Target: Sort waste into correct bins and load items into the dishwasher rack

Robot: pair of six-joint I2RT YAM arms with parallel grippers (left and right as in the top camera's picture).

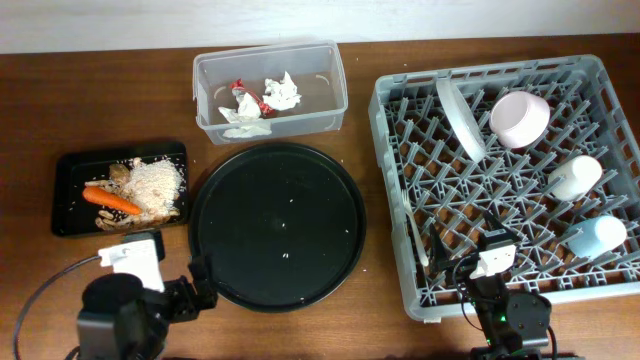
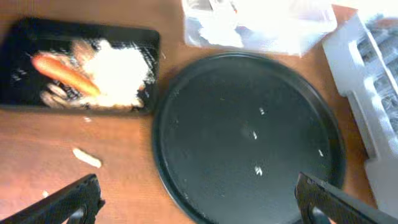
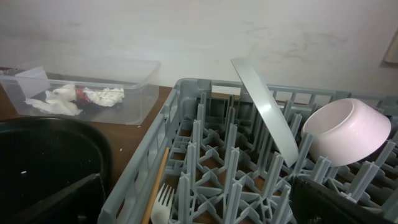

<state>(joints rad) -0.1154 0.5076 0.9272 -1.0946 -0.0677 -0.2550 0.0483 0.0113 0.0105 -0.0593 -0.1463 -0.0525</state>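
The clear tub (image 1: 330, 100) holds crumpled white napkins (image 1: 283, 92) and a red wrapper (image 1: 243, 92). The shallow black tray (image 1: 70, 170) holds an orange carrot (image 1: 111, 200) and beige crumbs (image 1: 158, 182). The grey dishwasher rack (image 1: 395, 180) holds a tilted pale plate (image 1: 460, 118), a pink bowl (image 1: 519, 118), a white cup (image 1: 574, 177) and a light blue cup (image 1: 597, 238). A white fork (image 3: 163, 202) and a wooden stick (image 3: 155, 183) lie at its left wall. My left gripper (image 2: 199, 211) is open and empty over the round tray's near edge. My right gripper (image 3: 199, 205) is open and empty over the rack's near corner.
A large round black tray (image 1: 277, 225) lies between the shallow tray and the rack, with a few white specks on it. One beige crumb (image 2: 87, 157) lies on the wooden table in front of the shallow tray. A wall stands behind the table.
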